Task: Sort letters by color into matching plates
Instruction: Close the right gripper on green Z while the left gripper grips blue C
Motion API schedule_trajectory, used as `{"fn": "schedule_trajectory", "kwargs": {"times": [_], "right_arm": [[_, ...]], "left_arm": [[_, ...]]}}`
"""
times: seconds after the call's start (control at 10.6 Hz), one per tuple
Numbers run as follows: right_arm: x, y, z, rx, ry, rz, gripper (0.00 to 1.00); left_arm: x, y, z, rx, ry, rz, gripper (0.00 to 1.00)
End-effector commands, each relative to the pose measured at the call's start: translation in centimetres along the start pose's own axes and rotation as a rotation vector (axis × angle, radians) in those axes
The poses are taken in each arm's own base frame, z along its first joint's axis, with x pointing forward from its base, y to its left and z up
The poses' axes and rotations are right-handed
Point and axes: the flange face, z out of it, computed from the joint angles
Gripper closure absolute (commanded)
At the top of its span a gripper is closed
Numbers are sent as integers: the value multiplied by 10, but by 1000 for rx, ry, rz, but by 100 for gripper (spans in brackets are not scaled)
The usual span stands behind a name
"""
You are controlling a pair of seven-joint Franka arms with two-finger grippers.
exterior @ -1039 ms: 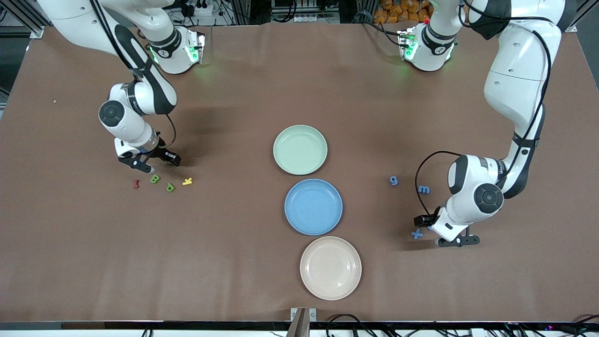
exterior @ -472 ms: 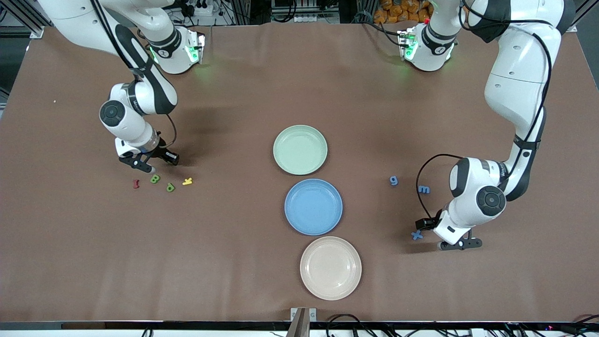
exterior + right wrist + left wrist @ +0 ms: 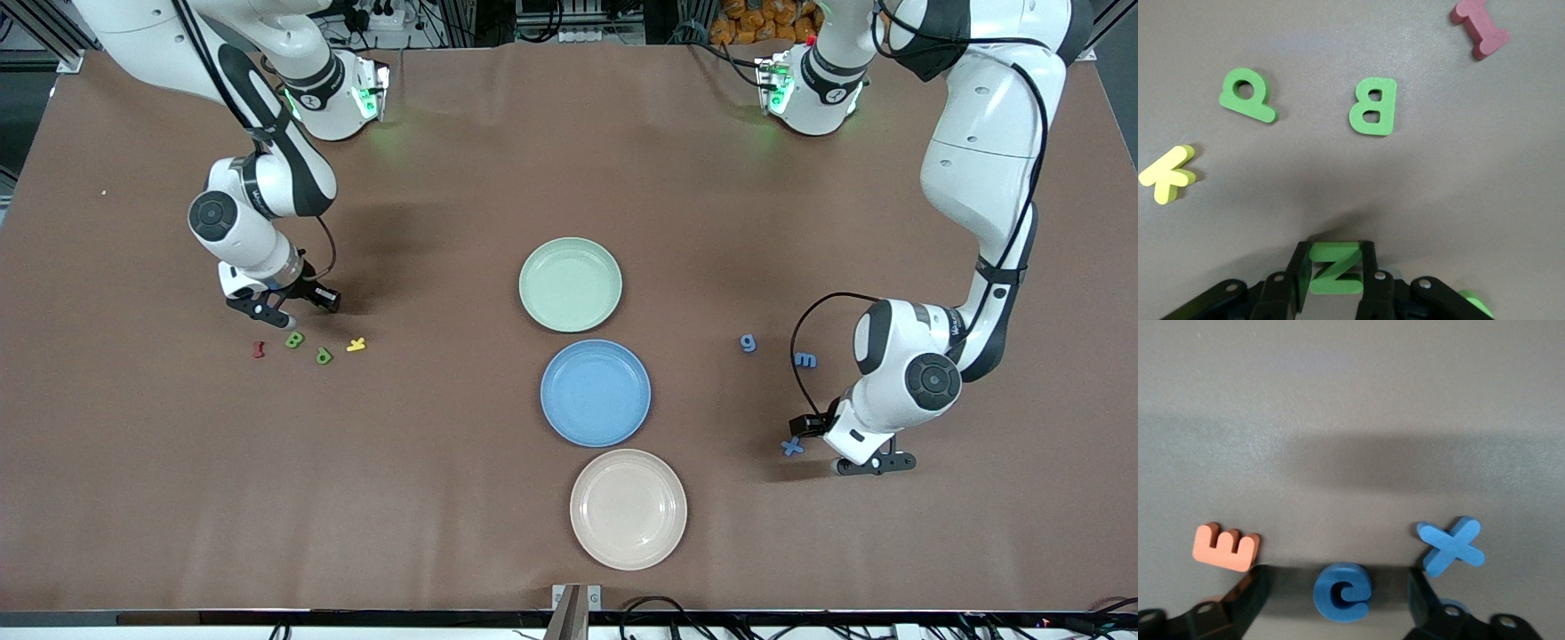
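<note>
Three plates waited bare in the middle of the desk [image 3: 142,498]: the pale green plate [image 3: 570,284] and, nearer the front camera, the blue plate [image 3: 596,393], with a cream plate [image 3: 628,508] nearer still. No letter lay in any of them, so the sorting seemed to be at its first pick.

The right hand [image 3: 1335,269] was low over the desk at the right arm's end, its fingers closed on a green Z [image 3: 1333,268]. Just nearer the front camera lay a green B [image 3: 1374,106], a green a [image 3: 1247,95], a yellow K [image 3: 1168,175] and a red I [image 3: 1481,28]. Its next move, I judged, called for lifting the Z clear and carrying it over to the pale green plate.

The left hand [image 3: 1338,603] was down at the left arm's end, fingers spread wide either side of a blue c [image 3: 1341,591] and not touching it. A blue x [image 3: 1451,546] sat just beside one finger and an orange E [image 3: 1225,546] beside the other; a blue g [image 3: 749,342] and blue m [image 3: 805,360] lay farther from the front camera. That hand likely needed to close squarely on the c without catching its neighbours, then head for the blue plate.

Apart from the letters themselves, I could read no brand or label.
</note>
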Motion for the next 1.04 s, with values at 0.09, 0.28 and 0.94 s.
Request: {"fn": "schedule_trajectory", "kwargs": {"times": [0.09, 0.28, 0.94], "right_arm": [[0, -6, -20, 3, -4, 19, 100], [2, -22, -29, 2, -18, 47, 100], [-11, -72, -40, 31, -10, 153, 100]], "left_arm": [[4, -7, 2, 6, 10, -32, 100], [3, -2, 1, 6, 7, -56, 100], [2, 15, -22, 26, 5, -32, 100]]}}
